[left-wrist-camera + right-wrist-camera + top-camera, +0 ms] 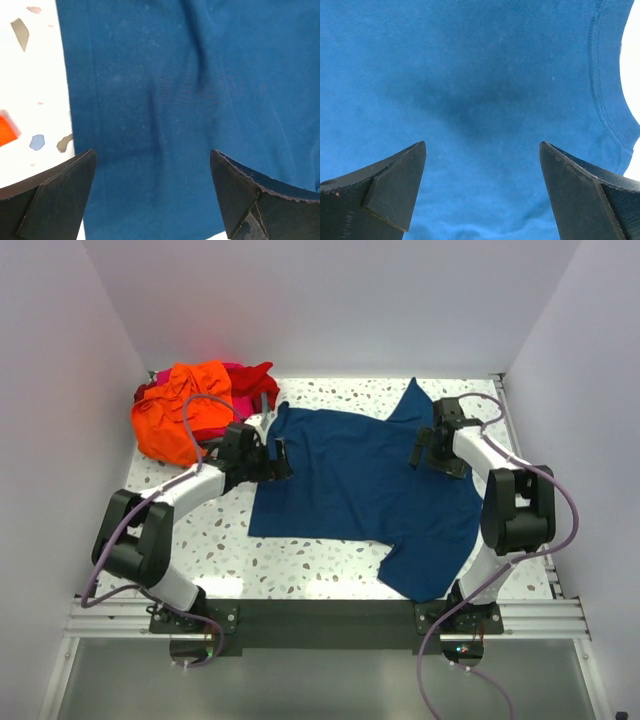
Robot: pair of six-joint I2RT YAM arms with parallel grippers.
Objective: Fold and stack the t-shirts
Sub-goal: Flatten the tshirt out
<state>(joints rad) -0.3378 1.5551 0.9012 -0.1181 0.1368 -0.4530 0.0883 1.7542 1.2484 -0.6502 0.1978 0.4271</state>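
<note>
First, from the top camera, the big navy blue t-shirt (360, 490) lies spread out flat in the middle of the speckled tabletop (300, 565). It reaches almost to the right edge. One sleeve points to the far edge and the other points to the near edge. The orange t-shirt (185, 420), the red t-shirt (255, 378) and the pink t-shirt (240, 400) sit in a messy heap in the far left corner. Orange is on top. The left fingers (278, 460) are at the left side of the blue shirt, just beside the heap. The right fingers (425, 452) are over the right part of the blue shirt.

Next, the left wrist camera shows two dark fingers (55, 200) spread wide apart. They hold nothing. Blue cloth (190, 100) lies under them, and its sewn edge runs down the left side. White tabletop (30, 75) shows past that edge, with a tiny bit of orange.

Last, the right wrist camera shows its two fingers (390, 190) spread wide too, with nothing in them. Blue cloth (480, 90) fills almost the whole view. A curved sewn edge bends along the right side.
</note>
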